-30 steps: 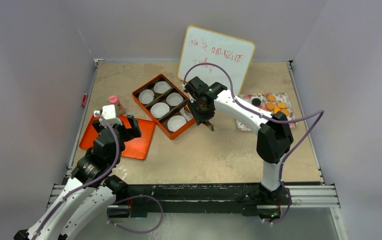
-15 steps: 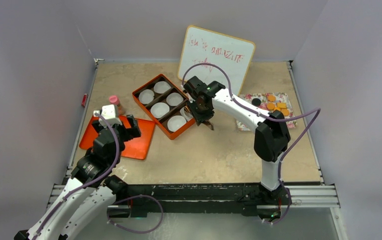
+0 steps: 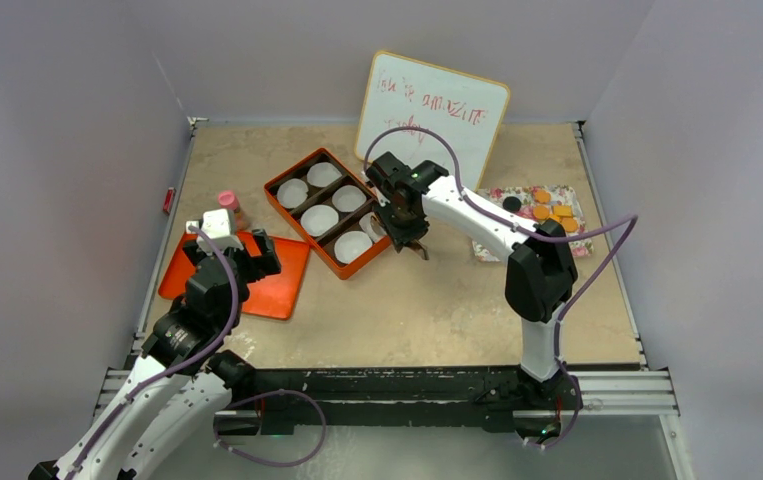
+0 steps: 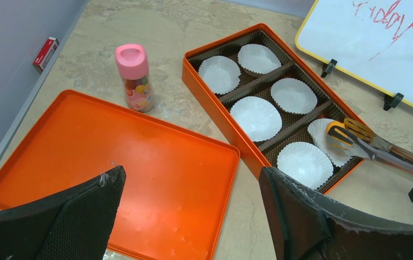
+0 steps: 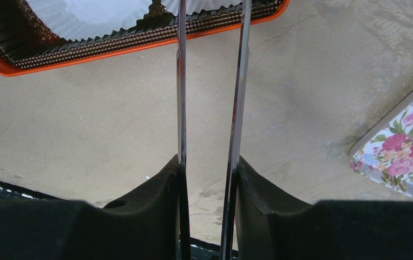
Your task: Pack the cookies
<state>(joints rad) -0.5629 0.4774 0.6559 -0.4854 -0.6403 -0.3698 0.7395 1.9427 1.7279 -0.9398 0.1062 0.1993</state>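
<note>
My right tool (image 5: 207, 179) is squeezed onto a pair of metal tongs (image 5: 179, 81), its pads pressing the two blades with a narrow gap left between them. In the left wrist view the tongs' orange-tipped ends sit over a paper cup (image 4: 328, 135) in the lower right corner of the orange box (image 4: 215, 116). I cannot tell whether the orange at those ends is a cookie or only the tips. The box wall and the brown dividers crowd close around that cup.

The cookies (image 3: 554, 212) lie on the flowered tray (image 3: 492, 248) at the right of the top view, well apart from the box.

My left tool (image 4: 190, 173) hangs wide open and empty above the orange lid (image 4: 112, 162) on the counter (image 3: 407, 300). A pink-capped bottle (image 4: 135, 76) stands between the lid and the box. The whiteboard (image 3: 437, 110) stands behind the box.

Since a second ago my right tool has crept slightly left toward the box. The left arm has not moved.
</note>
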